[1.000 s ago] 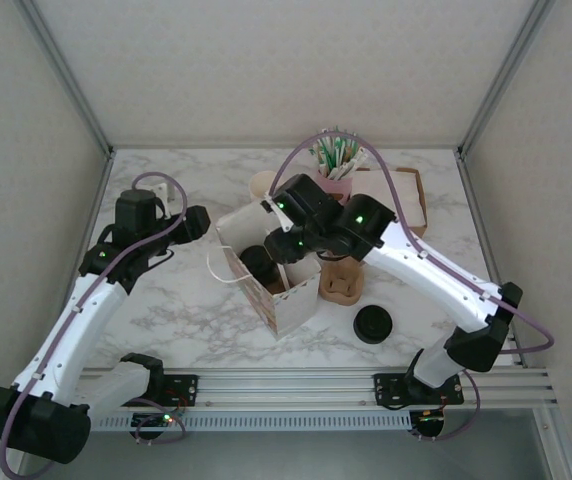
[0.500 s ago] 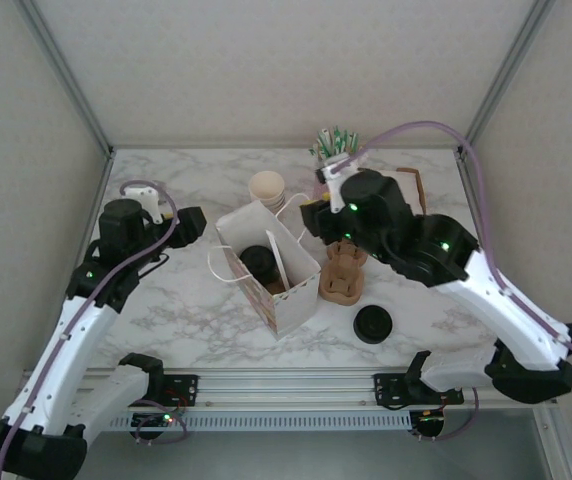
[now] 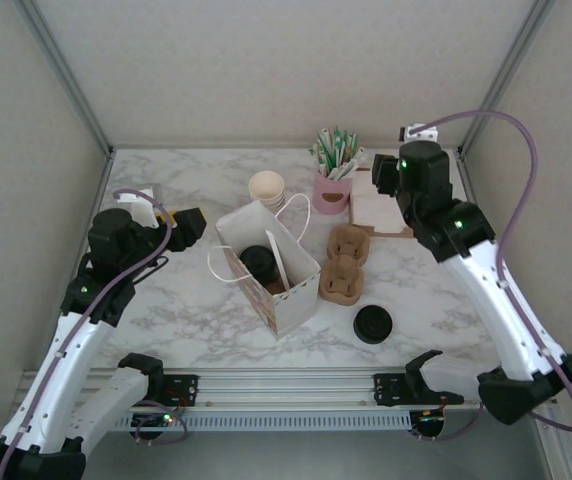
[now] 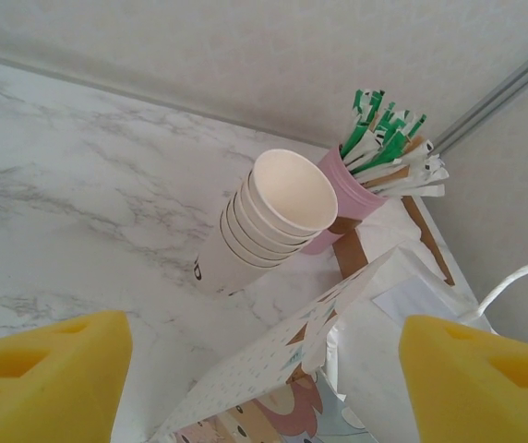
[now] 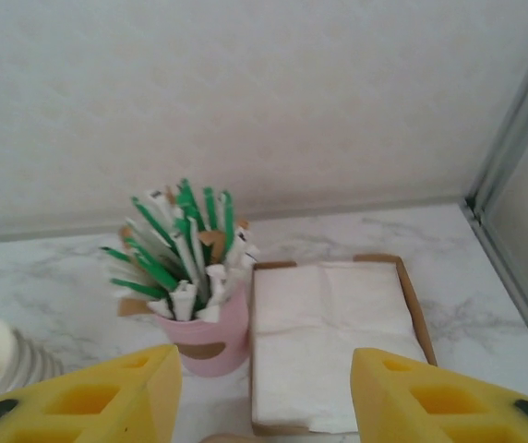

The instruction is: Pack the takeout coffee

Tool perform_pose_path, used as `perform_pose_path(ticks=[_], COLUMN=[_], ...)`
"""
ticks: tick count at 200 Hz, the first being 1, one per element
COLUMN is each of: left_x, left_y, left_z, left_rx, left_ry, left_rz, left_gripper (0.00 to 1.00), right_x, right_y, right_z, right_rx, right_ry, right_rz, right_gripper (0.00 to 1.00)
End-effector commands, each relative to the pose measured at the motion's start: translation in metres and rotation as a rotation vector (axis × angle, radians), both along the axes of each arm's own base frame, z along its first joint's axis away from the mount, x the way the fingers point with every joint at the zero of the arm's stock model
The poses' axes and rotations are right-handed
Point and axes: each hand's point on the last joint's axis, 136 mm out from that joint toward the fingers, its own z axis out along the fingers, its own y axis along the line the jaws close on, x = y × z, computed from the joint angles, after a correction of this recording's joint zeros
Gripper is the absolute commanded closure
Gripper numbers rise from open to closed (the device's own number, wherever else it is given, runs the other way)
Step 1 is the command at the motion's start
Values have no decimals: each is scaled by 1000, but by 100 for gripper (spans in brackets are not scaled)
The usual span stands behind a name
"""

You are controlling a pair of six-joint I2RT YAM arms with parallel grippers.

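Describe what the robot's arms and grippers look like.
Both arms, the left arm and right arm, have white links with bulky black joints and black bases. A purple cable loops along each, and small green lights glow on the joints. The fingers are yellow foam wedges with triangular cut-outs.

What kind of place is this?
Probably a pretend coffee-shop counter built for robot practice, not a real shop. There is a stack of cream paper cups, a pink cup of wrapped green-and-white straws and a white paper carry bag, with white robot arms at the marble-patterned table.
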Motion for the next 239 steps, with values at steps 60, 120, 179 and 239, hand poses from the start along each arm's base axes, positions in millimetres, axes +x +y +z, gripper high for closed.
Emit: perform_pose_path(ticks=[60, 120, 179, 239], left_x=[-2, -2, 0, 0], left_y=[-11, -11, -12, -11], left_z=[4, 2, -2, -3], left_rx=[-24, -16, -4, 3], left_ry=[4, 7, 24, 30], left_rz=[-45, -43, -44, -44], left_gripper=[24, 24, 24, 24], right_x=[95, 131, 147, 152], right_y=[-40, -58, -66, -69], right_z=[-125, -207, -256, -292], right_rx=[227, 244, 139, 79], right_ry=[331, 533, 636, 714], right_rz=[-70, -137, -157, -148], right_gripper=[45, 33, 31, 29])
